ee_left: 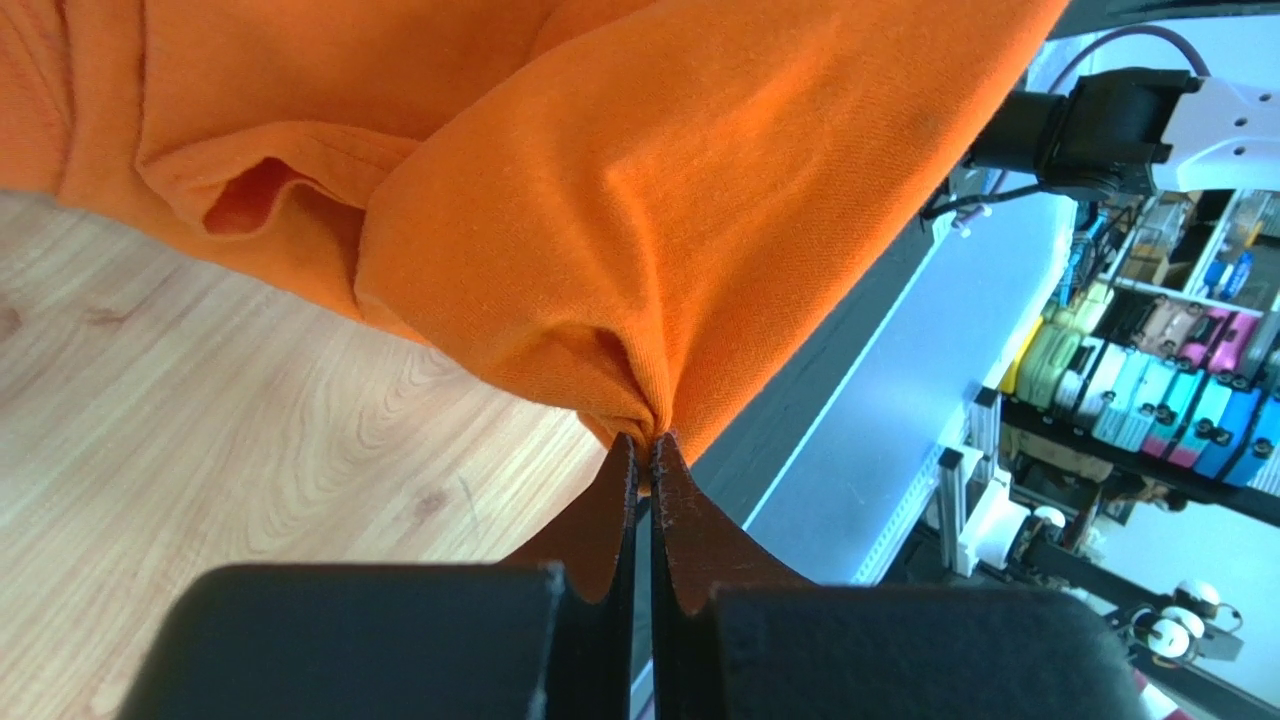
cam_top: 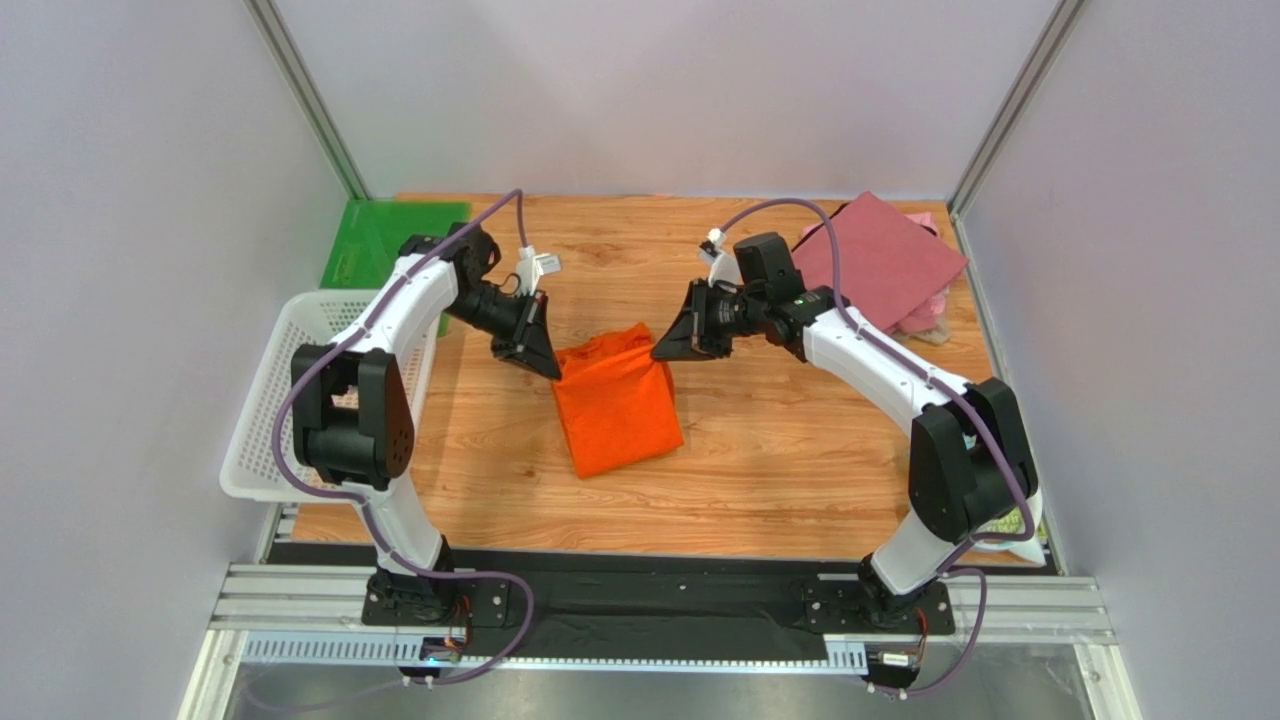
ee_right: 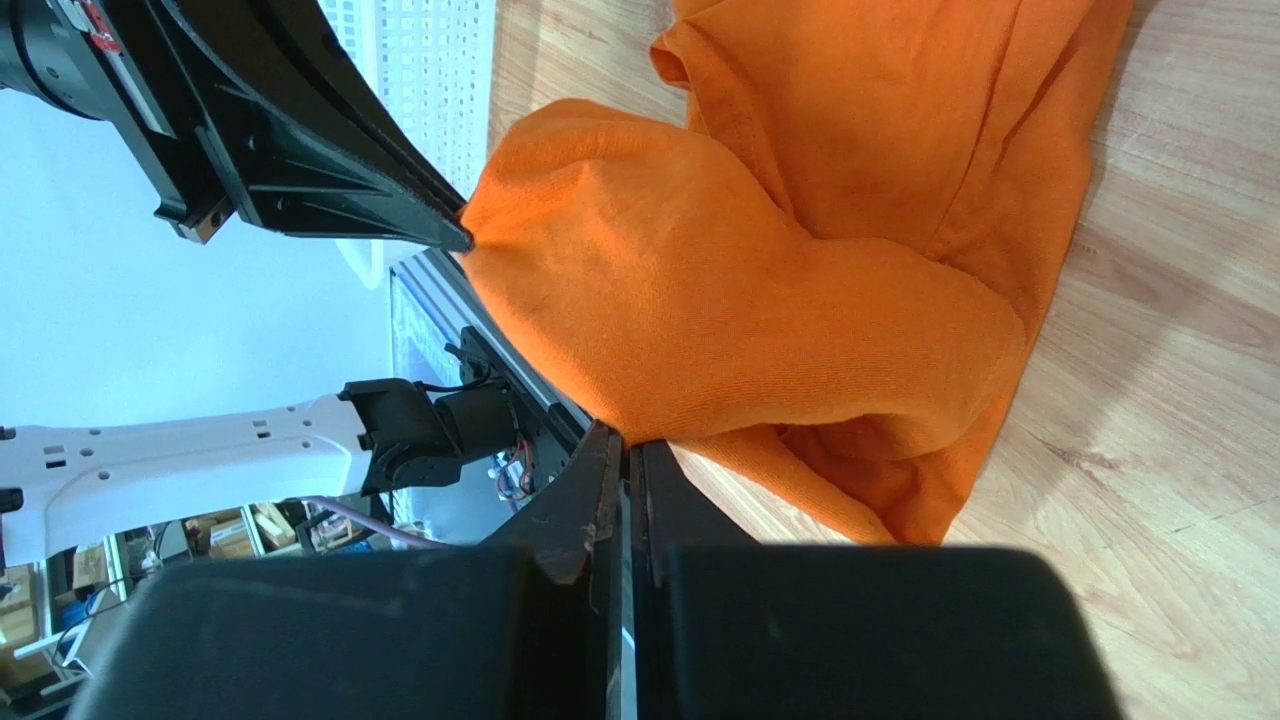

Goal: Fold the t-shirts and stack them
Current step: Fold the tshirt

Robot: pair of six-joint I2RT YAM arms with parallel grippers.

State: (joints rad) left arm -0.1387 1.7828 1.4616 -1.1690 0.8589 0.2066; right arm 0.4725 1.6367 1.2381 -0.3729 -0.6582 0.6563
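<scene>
Cloth of the orange t-shirt (cam_top: pixel 616 408) is pinched at both of its far corners, near the middle of the table (cam_top: pixel 781 488). The left end effector (cam_top: pixel 541 362) is closed on the corner at the shirt's 10 o'clock; in the left wrist view the two fingers are seen pressed together with a gathered tuft of orange fabric caught at their tips. The right end effector (cam_top: pixel 666 344) is closed on the corner at the shirt's 1 o'clock, and in the right wrist view its fingers are seen nearly touching, with the cloth's edge gripped between them. Between the two end effectors the upper edge of the shirt is held raised and bunched, while the lower part, toward 6 o'clock, is laid flat on the wood. A maroon-red t-shirt (cam_top: pixel 879 252) is seen folded flat at the table's 2 o'clock, well apart from both end effectors, with a pale pink t-shirt (cam_top: pixel 933 309) showing from beneath its edge. A white mesh basket (cam_top: pixel 259 438) is placed at 9 o'clock, and a green sheet (cam_top: pixel 365 240) at 11 o'clock.
</scene>
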